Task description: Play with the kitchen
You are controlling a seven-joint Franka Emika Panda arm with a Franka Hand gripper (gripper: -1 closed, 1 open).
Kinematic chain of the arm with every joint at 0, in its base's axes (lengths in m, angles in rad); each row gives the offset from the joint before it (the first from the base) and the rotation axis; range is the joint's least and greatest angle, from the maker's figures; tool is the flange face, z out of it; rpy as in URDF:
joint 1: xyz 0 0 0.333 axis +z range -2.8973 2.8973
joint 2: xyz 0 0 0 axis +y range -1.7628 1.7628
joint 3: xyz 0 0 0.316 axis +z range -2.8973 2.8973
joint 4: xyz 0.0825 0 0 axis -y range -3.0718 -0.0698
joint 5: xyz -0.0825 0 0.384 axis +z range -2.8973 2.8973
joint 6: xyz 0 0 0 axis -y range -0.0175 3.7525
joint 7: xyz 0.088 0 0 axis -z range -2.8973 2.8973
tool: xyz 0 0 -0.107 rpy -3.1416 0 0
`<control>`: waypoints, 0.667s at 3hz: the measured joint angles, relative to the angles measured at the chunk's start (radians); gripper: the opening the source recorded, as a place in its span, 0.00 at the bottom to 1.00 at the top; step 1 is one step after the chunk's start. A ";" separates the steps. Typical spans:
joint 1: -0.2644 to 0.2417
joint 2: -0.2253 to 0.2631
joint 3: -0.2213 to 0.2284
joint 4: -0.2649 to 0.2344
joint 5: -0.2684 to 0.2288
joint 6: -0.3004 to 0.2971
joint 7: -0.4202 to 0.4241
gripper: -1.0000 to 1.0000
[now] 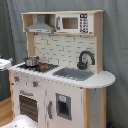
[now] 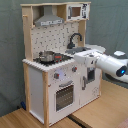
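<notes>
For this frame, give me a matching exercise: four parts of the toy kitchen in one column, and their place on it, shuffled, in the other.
Things:
1. pot
2. faucet
3. microwave
4. oven door

Places:
A. on the top shelf, beside the hood
B. behind the grey sink
C. on the stovetop
D. on the front, below the knobs

Pairs: 1-C, 2-B, 3-A, 4-D
</notes>
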 joint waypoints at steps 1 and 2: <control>0.042 0.003 -0.050 0.000 0.000 -0.030 -0.080 1.00; 0.090 0.004 -0.091 -0.001 0.000 -0.068 -0.166 1.00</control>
